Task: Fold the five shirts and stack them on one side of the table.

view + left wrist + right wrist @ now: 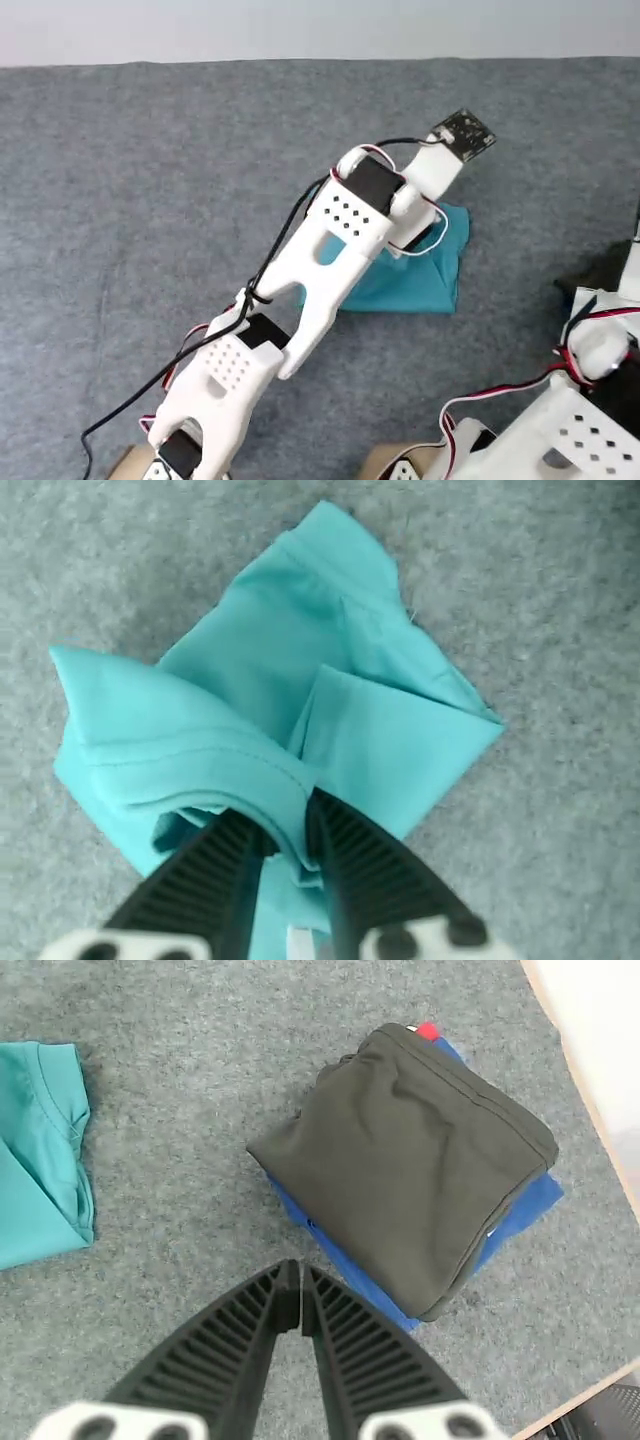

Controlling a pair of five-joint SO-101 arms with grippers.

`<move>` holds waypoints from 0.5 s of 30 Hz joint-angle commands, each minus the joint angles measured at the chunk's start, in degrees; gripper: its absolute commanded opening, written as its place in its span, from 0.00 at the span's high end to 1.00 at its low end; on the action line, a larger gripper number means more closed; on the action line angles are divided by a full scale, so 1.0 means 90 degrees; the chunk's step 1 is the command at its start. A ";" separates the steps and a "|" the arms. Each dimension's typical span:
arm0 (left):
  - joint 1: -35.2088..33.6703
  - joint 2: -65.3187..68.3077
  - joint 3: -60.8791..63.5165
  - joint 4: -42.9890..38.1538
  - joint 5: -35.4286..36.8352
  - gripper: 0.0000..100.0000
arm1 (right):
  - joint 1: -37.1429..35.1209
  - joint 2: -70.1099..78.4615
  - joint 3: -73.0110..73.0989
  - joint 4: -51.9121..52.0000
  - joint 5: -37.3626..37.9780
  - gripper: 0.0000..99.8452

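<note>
A teal shirt lies partly folded on the grey felt near the middle of the table. In the left wrist view the teal shirt shows several overlapping flaps, and my left gripper is shut on a bunched fold at its near edge. Off to the right, a folded dark olive shirt rests on a folded blue shirt, with a bit of red peeking out at the far side. My right gripper hangs shut and holds nothing, just short of that stack.
The grey felt covers the table, with wide bare room on the left and at the back. The stack sits at the right edge, close to the table's rim. The right arm stands at the front right.
</note>
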 commanded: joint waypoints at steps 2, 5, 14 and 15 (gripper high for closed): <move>0.0254 -0.0059 -0.0288 0.0117 0.0049 0.99 | 0.0054 -0.0132 -0.0029 0.0063 0.0078 0.99; 0.0381 -0.0039 -0.0259 0.0020 0.0049 0.99 | 0.0054 -0.0132 -0.0029 0.0063 0.0078 0.99; 0.0479 0.0567 -0.0288 -0.0352 0.0049 0.98 | 0.0044 -0.0132 0.0186 0.0063 0.0078 0.99; 0.0479 0.0635 -0.0288 -0.0352 0.0049 0.98 | 0.0044 -0.0132 0.0195 0.0063 0.0078 0.99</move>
